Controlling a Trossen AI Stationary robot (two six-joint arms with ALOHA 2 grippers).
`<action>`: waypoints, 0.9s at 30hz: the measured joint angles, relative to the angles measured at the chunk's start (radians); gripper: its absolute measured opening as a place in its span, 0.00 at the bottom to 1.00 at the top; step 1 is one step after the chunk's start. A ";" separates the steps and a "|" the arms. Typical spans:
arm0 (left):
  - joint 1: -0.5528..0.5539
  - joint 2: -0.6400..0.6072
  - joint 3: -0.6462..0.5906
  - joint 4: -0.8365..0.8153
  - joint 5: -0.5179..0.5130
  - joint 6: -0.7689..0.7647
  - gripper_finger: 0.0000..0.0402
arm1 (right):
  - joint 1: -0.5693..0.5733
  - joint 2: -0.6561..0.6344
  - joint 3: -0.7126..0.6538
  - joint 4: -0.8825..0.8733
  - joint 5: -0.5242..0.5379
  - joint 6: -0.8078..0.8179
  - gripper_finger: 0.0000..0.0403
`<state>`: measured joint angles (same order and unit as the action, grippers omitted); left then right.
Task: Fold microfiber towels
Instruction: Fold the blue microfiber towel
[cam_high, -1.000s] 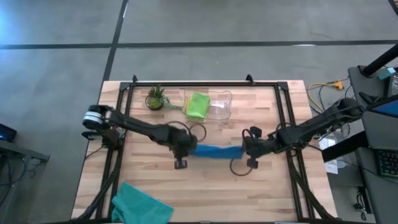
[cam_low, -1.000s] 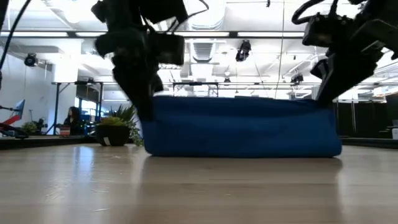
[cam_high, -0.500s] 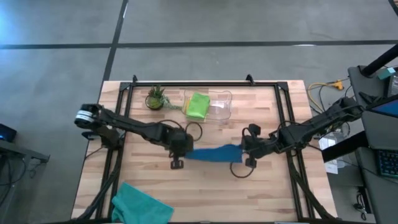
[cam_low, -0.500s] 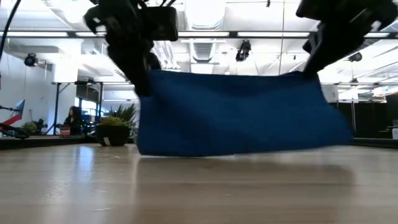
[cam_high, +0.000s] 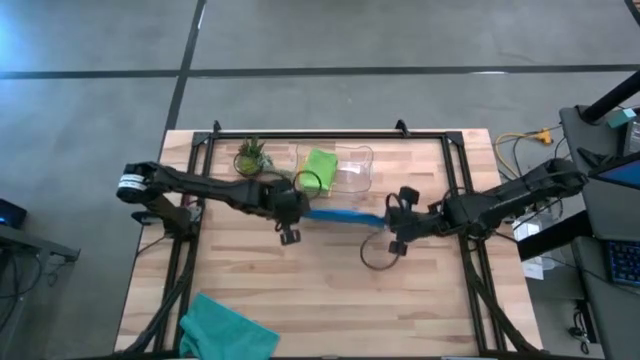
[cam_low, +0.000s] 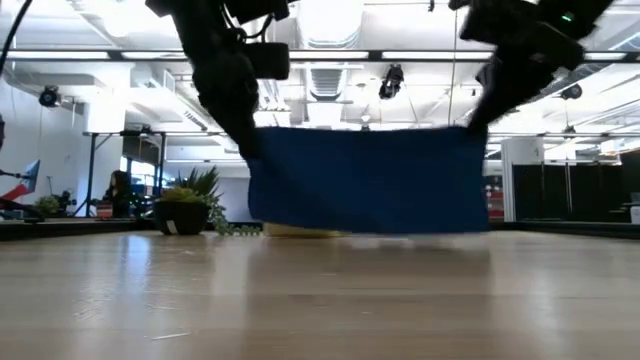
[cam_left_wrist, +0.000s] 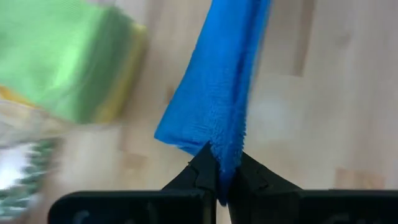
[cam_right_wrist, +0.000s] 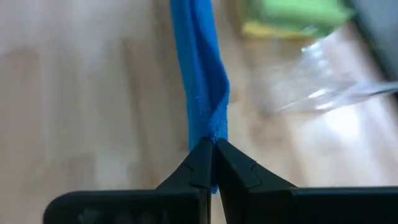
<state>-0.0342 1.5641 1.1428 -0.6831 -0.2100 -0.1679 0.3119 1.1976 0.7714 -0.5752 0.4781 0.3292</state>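
Note:
The blue towel (cam_high: 340, 215) hangs as a flat sheet between my two grippers, in the low view (cam_low: 365, 180) too. My left gripper (cam_high: 290, 214) is shut on its upper left corner and my right gripper (cam_high: 394, 226) on its upper right corner. The lime green towel (cam_high: 319, 168) lies folded on the yellow towel (cam_left_wrist: 127, 68) in the clear bin (cam_high: 355, 172). The teal towel (cam_high: 225, 325) lies crumpled at the table's near left edge. My left gripper pinches the blue towel's upper left corner (cam_left_wrist: 225, 163) between its two fingers, coming from above. The towel hangs below the fingers, its top edge drawn straight toward the other gripper. I cannot tell whether its lower edge (cam_low: 365, 231) touches the table. My right gripper pinches the blue towel's upper right corner (cam_right_wrist: 210, 138) between its two fingers, coming from above. The towel hangs below the fingers and runs straight toward the left gripper.
A small potted plant (cam_high: 250, 158) stands at the far left, beside the clear bin. Black frame rails (cam_high: 185, 230) run along the table's left, right and far sides. Bare wood (cam_high: 330, 300) lies between the hanging towel and the near edge.
Both grippers have risen and gone toward the table's far edge, staying shut on the blue towel. The towel's lower part, which lay on the table a second ago, has been drawn up and back. It now hangs straight, farther from the near edge.

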 joint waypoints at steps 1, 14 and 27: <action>-0.016 0.014 -0.009 0.008 0.000 -0.008 0.00 | 0.023 0.015 -0.014 0.008 -0.002 0.019 0.02; -0.105 0.132 -0.065 0.184 0.464 -0.009 0.05 | 0.205 0.242 -0.067 0.267 -0.239 0.169 0.03; -0.098 0.120 -0.064 0.159 0.683 -0.007 0.38 | 0.214 0.196 -0.046 0.348 -0.379 0.195 0.29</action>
<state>-0.1318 1.6840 1.0790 -0.5244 0.4732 -0.1747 0.5255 1.3937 0.7250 -0.2277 0.0987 0.5240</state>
